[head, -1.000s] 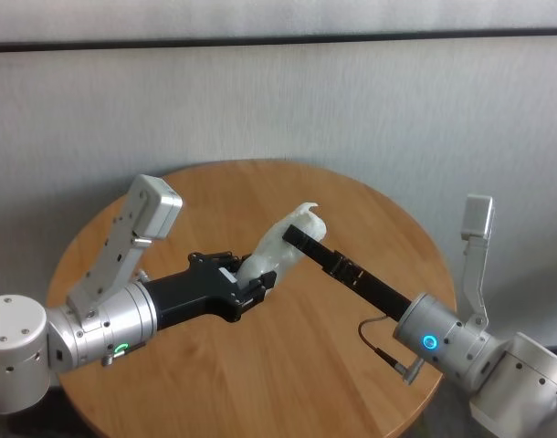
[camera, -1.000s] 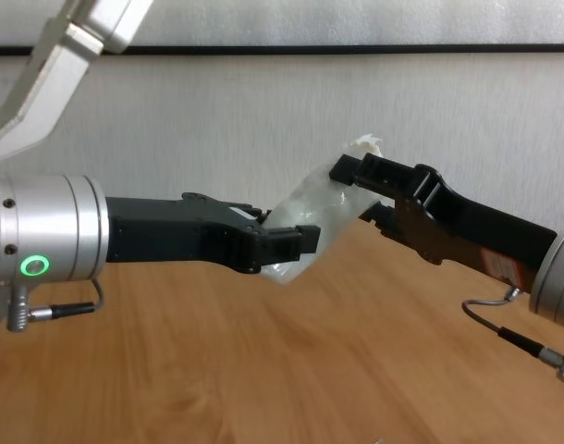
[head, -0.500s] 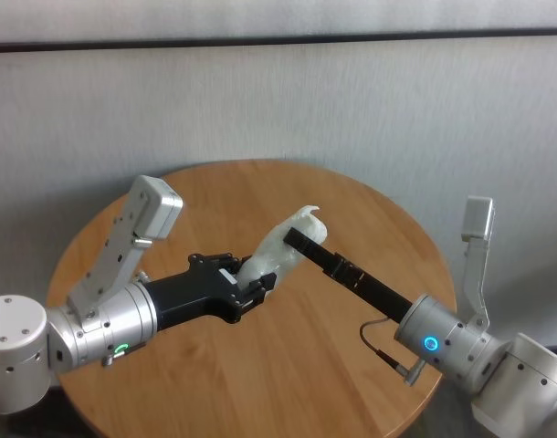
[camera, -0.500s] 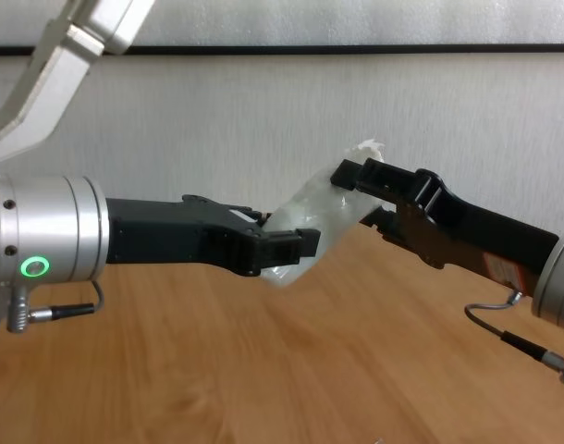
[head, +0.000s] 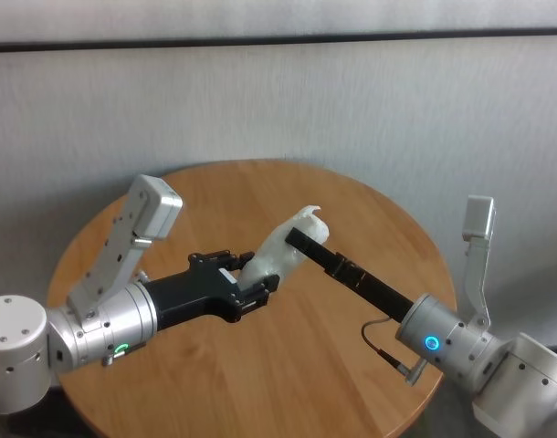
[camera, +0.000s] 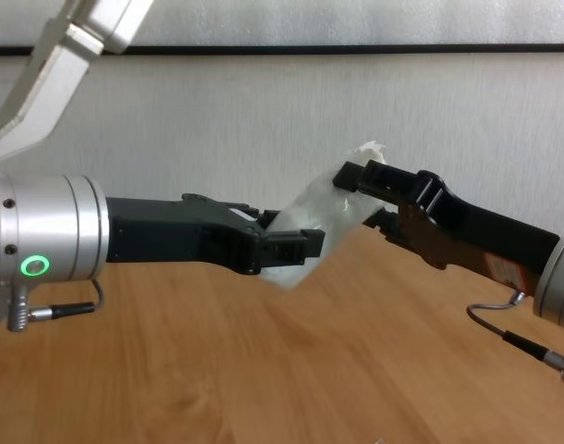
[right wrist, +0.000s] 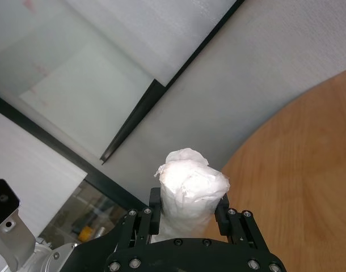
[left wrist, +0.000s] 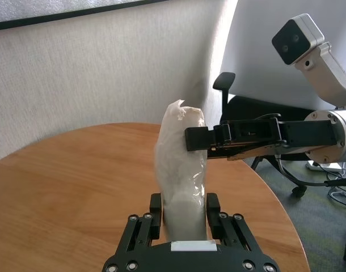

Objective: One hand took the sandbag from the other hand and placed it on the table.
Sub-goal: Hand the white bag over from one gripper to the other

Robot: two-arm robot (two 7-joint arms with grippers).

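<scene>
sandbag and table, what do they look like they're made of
Sandbag: thin whitish plastic film, seemingly translucent; it shows crinkles, a lumpy outline and a bunched, crimped end. The filling can't be seen.
Table: warm light-brown wood, or possibly wood veneer, with visible grain lines and a smooth finish with a soft sheen.

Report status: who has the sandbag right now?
Right end effector clamped on sandbag upper end. Left end effector straddles its lower end, grip unclear. Bag above the table, not down. Nothing in the way.
</scene>
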